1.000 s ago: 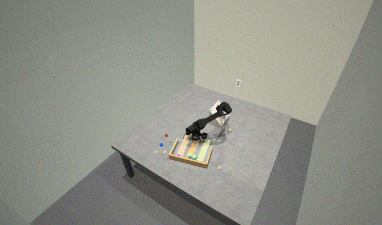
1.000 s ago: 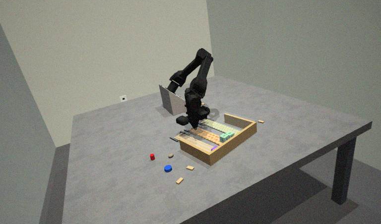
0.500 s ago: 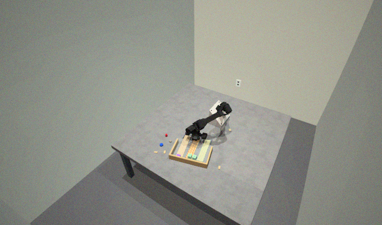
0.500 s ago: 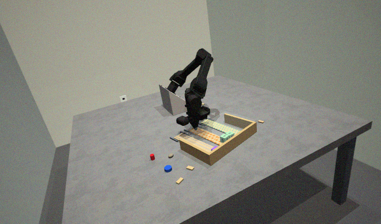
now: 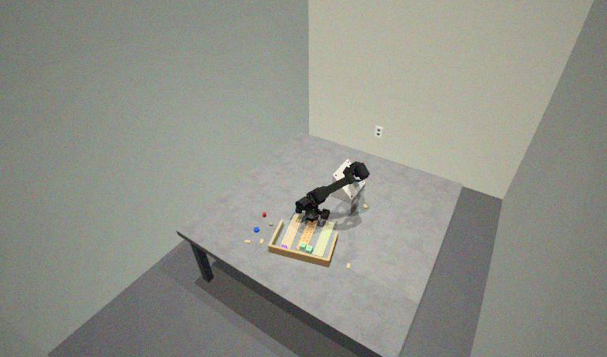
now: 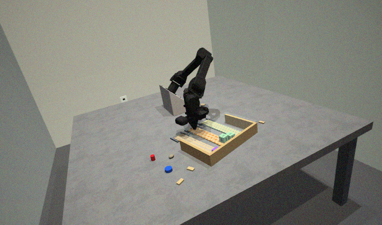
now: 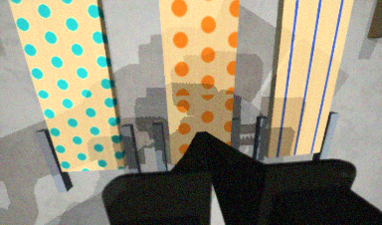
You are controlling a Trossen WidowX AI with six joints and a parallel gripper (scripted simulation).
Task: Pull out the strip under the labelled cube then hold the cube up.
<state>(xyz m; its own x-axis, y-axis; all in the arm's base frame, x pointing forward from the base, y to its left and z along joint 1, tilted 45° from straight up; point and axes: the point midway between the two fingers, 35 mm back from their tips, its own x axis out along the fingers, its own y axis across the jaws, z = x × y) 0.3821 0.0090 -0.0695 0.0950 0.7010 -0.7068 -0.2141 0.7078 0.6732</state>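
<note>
the black metal-looking gripper's fingers (image 5: 311, 219) (image 6: 194, 128) are together, pointing down over the near end of the orange-dotted pale wooden strip (image 5: 307, 234) (image 6: 207, 135) (image 7: 208, 36). farther along it from the fingers, two mint-green cubes (image 5: 303, 246) (image 6: 223, 137) sit by the wooden tray's wall (image 5: 299, 253) (image 6: 234, 144); which is labelled, i cannot tell.

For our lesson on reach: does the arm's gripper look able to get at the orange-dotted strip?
Probably yes: the gripper hovers above the strip's open end, unblocked, though its fingers must first part.
</note>
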